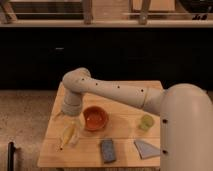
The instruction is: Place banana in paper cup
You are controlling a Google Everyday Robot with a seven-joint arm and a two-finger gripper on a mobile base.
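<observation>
The slim yellow banana (66,135) lies slanted at the front left of the wooden table (125,142). Its upper end is against the small cream paper cup (74,135); I cannot tell whether it rests inside the cup or just beside it. My gripper (68,119) hangs from the white arm right above the banana and cup, to the left of the orange-red bowl (95,119). It is not touching the banana.
A translucent green cup (146,122) stands at the right of the table. A grey-blue sponge (107,150) and a grey flat piece (146,148) lie near the front edge. A dark cabinet front runs behind the table, and speckled floor lies to its left.
</observation>
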